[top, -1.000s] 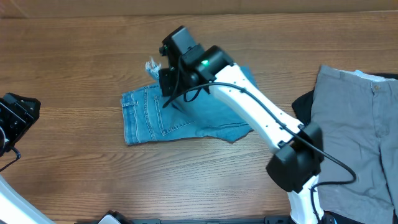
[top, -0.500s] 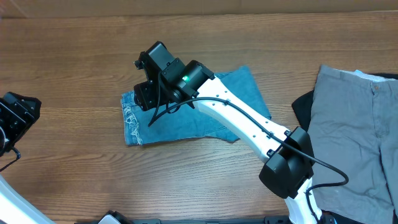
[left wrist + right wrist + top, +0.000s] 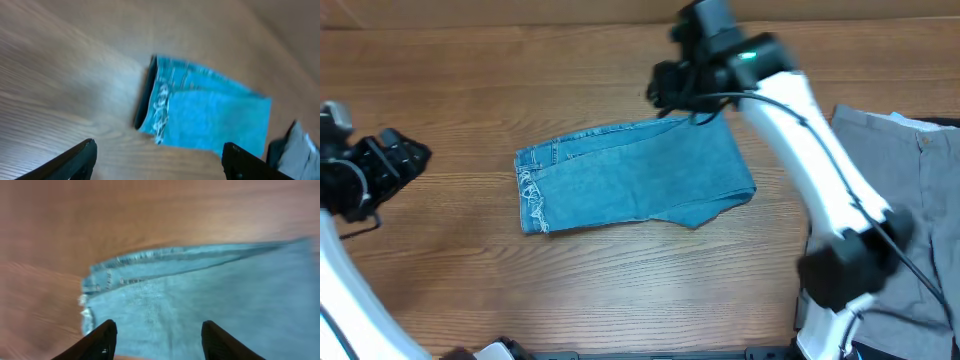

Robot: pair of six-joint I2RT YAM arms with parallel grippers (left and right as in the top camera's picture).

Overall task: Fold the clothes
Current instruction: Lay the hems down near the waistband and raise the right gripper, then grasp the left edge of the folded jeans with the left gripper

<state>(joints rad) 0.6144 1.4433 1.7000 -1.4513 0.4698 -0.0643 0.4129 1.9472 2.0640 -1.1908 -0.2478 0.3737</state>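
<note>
At the left side of the brown wooden table (image 3: 460,270), the left gripper (image 3: 398,160) hung above bare wood, well apart from the clothes. In the left wrist view its two black fingers (image 3: 75,161) stood wide apart and nothing was between them. They pointed toward the folded garment further ahead.

In the middle of the table lay the light-blue denim jeans (image 3: 630,175) — folded into a short, wide packet and lying flat. The white frayed hem (image 3: 531,197) was at the left edge of the packet, on top, and a stitched seam ran along the upper edge. The right end of the packet was less even, with one corner pointing down to the right. No gripper touched the jeans.

The right gripper (image 3: 667,90) was just beside the upper right edge of the jeans, at the far side of the table. The right wrist view was blurred, but its dark fingers (image 3: 101,340) were clearly spread and held nothing — only the blue denim showed between them.

At the far right, grey trousers (image 3: 910,190) lay spread flat on the table, well apart from the jeans. The white right arm (image 3: 820,160) crossed the space between them.
</note>
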